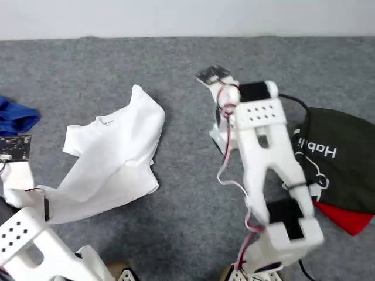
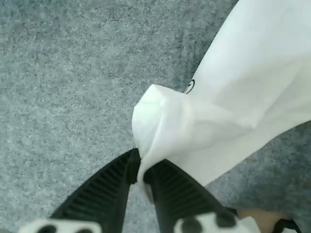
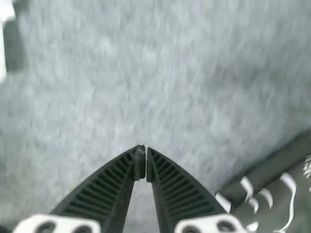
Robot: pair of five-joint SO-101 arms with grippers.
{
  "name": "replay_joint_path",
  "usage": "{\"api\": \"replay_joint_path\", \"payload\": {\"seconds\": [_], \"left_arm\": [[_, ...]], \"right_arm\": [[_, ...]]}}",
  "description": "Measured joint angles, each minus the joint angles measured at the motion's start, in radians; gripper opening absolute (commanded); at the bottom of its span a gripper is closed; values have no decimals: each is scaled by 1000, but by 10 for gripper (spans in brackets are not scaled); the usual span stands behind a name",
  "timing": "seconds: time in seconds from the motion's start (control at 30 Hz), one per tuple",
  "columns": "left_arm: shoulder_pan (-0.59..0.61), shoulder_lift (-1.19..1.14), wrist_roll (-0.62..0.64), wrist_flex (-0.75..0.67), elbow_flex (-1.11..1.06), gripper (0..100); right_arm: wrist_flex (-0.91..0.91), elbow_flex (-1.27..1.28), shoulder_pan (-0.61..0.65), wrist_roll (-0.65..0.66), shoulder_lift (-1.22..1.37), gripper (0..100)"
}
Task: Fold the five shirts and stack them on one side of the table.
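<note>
On the grey mat (image 2: 58, 73), left pincer (image 2: 140, 166) clamps the white shirt (image 2: 233, 97)'s corner.

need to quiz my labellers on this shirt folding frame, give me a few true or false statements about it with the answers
1. The left tool is shut on a bunched edge of the white cotton shirt. True.
2. The right tool grips the dark shirt with white lettering. False: it is shut on nothing, over the bare grey carpeted table, with that shirt off to one side.
3. A red garment peeks out from under the dark shirt's edge. True.
4. The white cotton shirt lies neatly folded. False: it is spread out and rumpled.
</note>
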State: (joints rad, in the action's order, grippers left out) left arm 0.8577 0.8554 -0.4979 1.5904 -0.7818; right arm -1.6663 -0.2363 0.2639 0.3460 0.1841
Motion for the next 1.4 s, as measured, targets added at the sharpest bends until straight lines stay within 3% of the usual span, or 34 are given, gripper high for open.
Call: {"api": "replay_joint_path", "payload": {"seconds": [0.17, 0.47, 0.87, 1.1, 1.17, 1.27, 1.4], "left_arm": [[0, 0, 23, 0, 0, 5], [0, 0, 48, 0, -2, 5], [0, 0, 49, 0, -2, 5], [0, 0, 49, 0, -2, 5], [0, 0, 49, 0, -2, 5], [0, 0, 49, 0, -2, 5], [0, 0, 49, 0, -2, 5]], "right_arm": [[0, -261, 21, 0, 249, 23], [0, -615, 153, 0, 542, 195], [58, -1036, 298, 0, 830, 201], [137, -1138, 333, 0, 977, 195], [163, -1140, 330, 0, 1007, 154], [176, -1140, 334, 0, 1026, 11], [173, -1140, 333, 0, 1026, 7]]}}
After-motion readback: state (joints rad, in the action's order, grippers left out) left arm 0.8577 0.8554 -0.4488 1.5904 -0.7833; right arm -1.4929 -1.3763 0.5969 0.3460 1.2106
